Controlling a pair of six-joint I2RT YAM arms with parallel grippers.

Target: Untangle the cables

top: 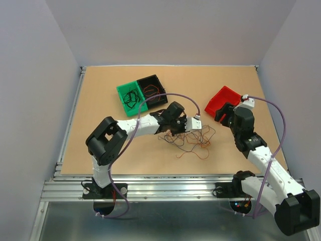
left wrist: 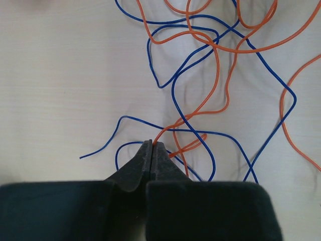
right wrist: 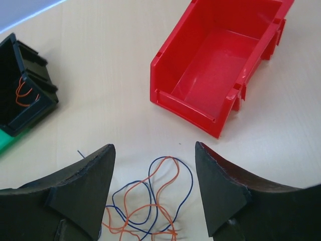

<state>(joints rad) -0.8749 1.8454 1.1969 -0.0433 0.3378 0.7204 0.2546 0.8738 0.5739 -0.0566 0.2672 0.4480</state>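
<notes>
A loose tangle of thin orange and blue cables (top: 188, 143) lies on the table in front of the arms. In the left wrist view blue cables (left wrist: 173, 90) and orange cables (left wrist: 218, 75) cross over each other. My left gripper (left wrist: 152, 144) is shut on an orange cable (left wrist: 165, 131) at the back edge of the tangle, low over the table (top: 175, 131). My right gripper (right wrist: 153, 148) is open and holds nothing. It hangs above the right end of the tangle (right wrist: 150, 201), beside the red bin (top: 224, 114).
A red bin (right wrist: 175, 93) stands without contents at the right (top: 223, 98). At the back sit a green bin (top: 123, 93) with dark cables and a black bin (top: 153, 80) with orange cables (right wrist: 22, 93). Lavender arm cords (top: 150, 100) arc above the table.
</notes>
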